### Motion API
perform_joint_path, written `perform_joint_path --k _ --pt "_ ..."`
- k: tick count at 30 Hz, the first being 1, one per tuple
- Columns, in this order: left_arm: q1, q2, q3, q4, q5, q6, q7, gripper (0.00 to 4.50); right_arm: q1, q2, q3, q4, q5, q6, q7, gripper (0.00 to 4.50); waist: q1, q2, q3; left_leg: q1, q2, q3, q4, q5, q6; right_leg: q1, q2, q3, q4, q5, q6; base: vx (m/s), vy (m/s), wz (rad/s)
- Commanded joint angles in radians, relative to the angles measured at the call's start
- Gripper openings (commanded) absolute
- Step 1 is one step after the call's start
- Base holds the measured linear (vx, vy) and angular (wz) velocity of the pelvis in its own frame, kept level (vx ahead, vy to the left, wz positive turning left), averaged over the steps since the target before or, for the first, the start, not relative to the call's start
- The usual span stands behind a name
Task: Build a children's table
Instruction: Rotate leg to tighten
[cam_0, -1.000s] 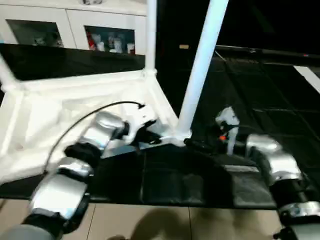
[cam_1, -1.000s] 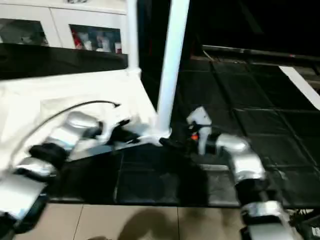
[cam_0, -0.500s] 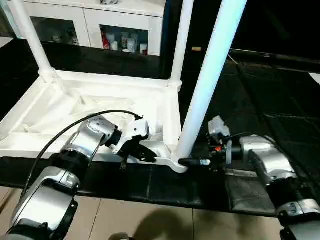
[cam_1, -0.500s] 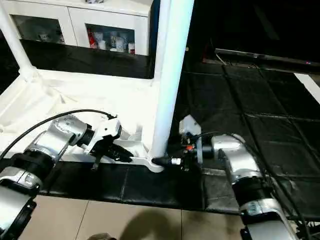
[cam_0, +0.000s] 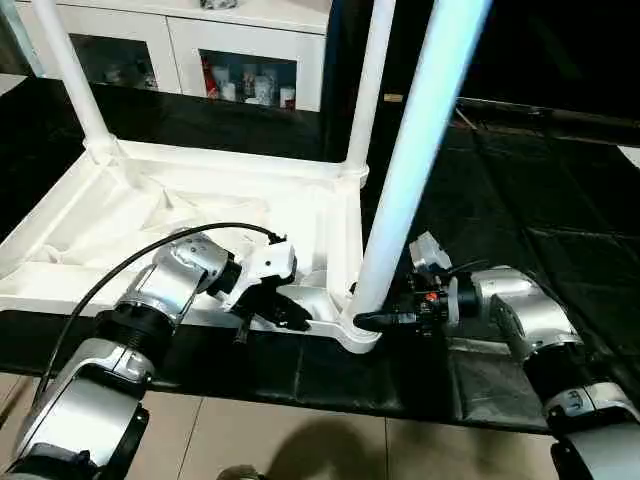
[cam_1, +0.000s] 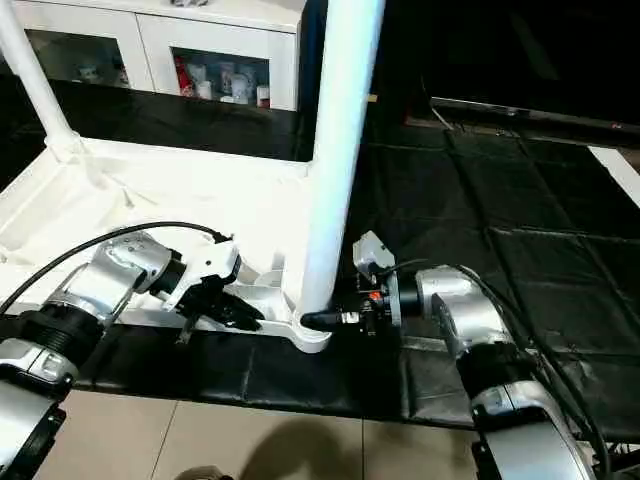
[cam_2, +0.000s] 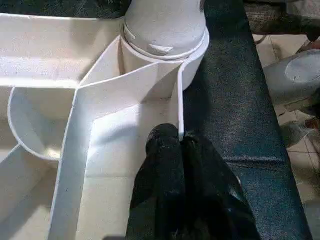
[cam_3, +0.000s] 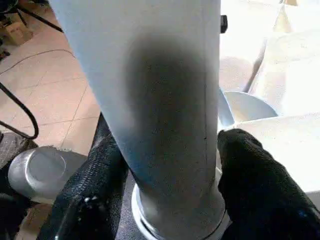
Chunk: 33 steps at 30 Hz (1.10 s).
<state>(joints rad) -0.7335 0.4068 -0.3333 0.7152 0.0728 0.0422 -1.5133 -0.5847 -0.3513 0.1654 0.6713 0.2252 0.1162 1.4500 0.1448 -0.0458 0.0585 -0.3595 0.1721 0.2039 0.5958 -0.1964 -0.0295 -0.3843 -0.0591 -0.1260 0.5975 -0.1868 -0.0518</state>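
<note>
The white table top (cam_0: 150, 200) lies upside down on a black mat, ribbed side up. Three white legs stand in its corner sockets: a near right leg (cam_0: 410, 170), a far right leg (cam_0: 370, 90) and a far left leg (cam_0: 70, 70). My left gripper (cam_0: 290, 318) is shut, pinching the thin rim wall (cam_2: 179, 107) just beside the near right socket. My right gripper (cam_0: 368, 320) reaches in from the right at the foot of the near right leg (cam_3: 165, 100). Its fingers (cam_3: 245, 170) stand on either side of that leg, close to its surface, jaws open.
A white cabinet with glass doors (cam_0: 240, 60) stands behind the table top. Black padded mat (cam_0: 520, 200) stretches to the right and back. Tan floor tiles (cam_0: 300, 440) run along the near edge. A black cable (cam_0: 150, 250) arcs over my left forearm.
The camera tilted and steadied after the earliest frames. My right gripper has slid left to the leg's foot and its fingers have narrowed around it. The left gripper keeps its hold.
</note>
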Motion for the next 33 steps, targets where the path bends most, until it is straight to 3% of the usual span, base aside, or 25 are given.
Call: perform_joint_path --k 1,3,5,11,12,13,14,15,17,20,23,24,33 --pt "-0.004 -0.019 -0.025 -0.022 -0.006 0.006 -0.02 0.0 0.0 0.004 -0.013 -0.029 0.018 -0.004 -0.013 2.51 -0.008 0.003 -0.072 0.017 0.095 -0.038 -0.064 -0.096 0.046 0.049 -0.132 0.083 -0.06 -0.172 -0.184 0.0 0.0 0.0" --pt "-0.002 -0.033 -0.012 -0.018 -0.012 0.03 0.013 0.0 0.013 0.017 -0.022 -0.046 0.028 0.02 -0.039 2.32 -0.008 0.008 -0.07 0.017 0.094 -0.039 -0.065 -0.1 0.045 0.049 -0.133 0.083 -0.063 -0.191 -0.181 0.0 0.0 0.0" --pt "-0.009 -0.055 0.001 -0.003 -0.015 0.079 0.057 0.0 0.021 0.029 -0.032 -0.061 0.031 0.051 -0.085 2.17 -0.009 0.006 -0.069 0.019 0.095 -0.039 -0.066 -0.113 0.038 0.048 -0.133 0.084 -0.067 -0.215 -0.174 0.0 0.0 0.0" --pt "-0.089 -0.182 0.058 0.127 0.016 0.178 0.373 0.0 0.001 0.143 -0.085 -0.036 -0.02 0.126 -0.438 2.02 -0.021 0.008 -0.061 0.028 0.086 -0.046 -0.069 -0.192 -0.007 0.041 -0.137 0.082 -0.097 -0.401 -0.123 0.0 0.0 0.0" --pt "-0.107 -0.207 0.072 0.153 0.013 0.195 0.426 0.0 -0.009 0.169 -0.098 -0.026 -0.026 0.147 -0.514 2.0 -0.027 0.01 -0.061 0.025 0.086 -0.049 -0.071 -0.189 -0.014 0.044 -0.137 0.082 -0.095 -0.408 -0.117 0.0 0.0 0.0" --pt "-0.122 -0.228 0.082 0.174 0.011 0.204 0.465 0.0 -0.015 0.192 -0.107 -0.022 -0.032 0.164 -0.573 2.0 -0.036 0.007 -0.062 0.027 0.086 -0.051 -0.072 -0.193 -0.018 0.043 -0.136 0.081 -0.097 -0.409 -0.115 0.0 0.0 0.0" --pt "-0.124 -0.231 0.083 0.177 0.011 0.205 0.472 0.0 -0.016 0.195 -0.108 -0.021 -0.033 0.166 -0.581 1.98 -0.042 0.005 -0.064 0.019 0.084 -0.052 -0.071 -0.182 -0.015 0.05 -0.137 0.081 -0.092 -0.39 -0.118 0.0 0.0 0.0" --pt "-0.147 -0.26 0.098 0.21 0.01 0.209 0.539 0.0 -0.03 0.229 -0.121 -0.013 -0.035 0.188 -0.658 1.98 -0.045 0.01 -0.065 0.017 0.083 -0.053 -0.071 -0.175 -0.011 0.052 -0.137 0.081 -0.091 -0.378 -0.121 0.0 0.0 0.0" --pt "-0.176 -0.297 0.125 0.246 0.005 0.218 0.638 0.0 -0.051 0.273 -0.124 0.0 -0.069 0.194 -0.781 1.97 -0.057 0.009 -0.066 0.02 0.08 -0.048 -0.067 -0.16 -0.006 0.045 -0.13 0.084 -0.088 -0.316 -0.139 0.0 0.0 0.0" --pt "-0.2 -0.323 0.146 0.275 0.002 0.222 0.702 0.0 -0.075 0.311 -0.125 0.029 -0.101 0.201 -0.894 1.97 -0.06 0.008 -0.068 0.017 0.076 -0.045 -0.065 -0.138 0.011 0.048 -0.131 0.084 -0.085 -0.276 -0.155 0.0 0.0 0.0" --pt "-0.213 -0.333 0.159 0.292 0.002 0.221 0.725 0.0 -0.08 0.336 -0.134 0.038 -0.103 0.203 -0.927 1.97 -0.06 0.008 -0.07 0.016 0.078 -0.044 -0.066 -0.108 0.032 0.051 -0.13 0.085 -0.078 -0.214 -0.166 0.0 0.0 0.0" --pt "-0.215 -0.333 0.16 0.294 0.002 0.221 0.723 0.0 -0.077 0.338 -0.132 0.035 -0.108 0.197 -0.927 2.49 -0.059 0.006 -0.071 0.017 0.08 -0.044 -0.065 -0.104 0.039 0.052 -0.131 0.085 -0.075 -0.2 -0.169 0.0 0.0 0.0" --pt "-0.176 -0.268 0.102 0.273 0.039 0.132 0.56 0.0 0.008 0.267 -0.102 -0.094 -0.068 0.157 -0.73 3.35 -0.054 0.004 -0.067 0.018 0.083 -0.044 -0.069 -0.116 0.06 0.054 -0.133 0.086 -0.08 -0.209 -0.157 0.0 0.0 0.0"
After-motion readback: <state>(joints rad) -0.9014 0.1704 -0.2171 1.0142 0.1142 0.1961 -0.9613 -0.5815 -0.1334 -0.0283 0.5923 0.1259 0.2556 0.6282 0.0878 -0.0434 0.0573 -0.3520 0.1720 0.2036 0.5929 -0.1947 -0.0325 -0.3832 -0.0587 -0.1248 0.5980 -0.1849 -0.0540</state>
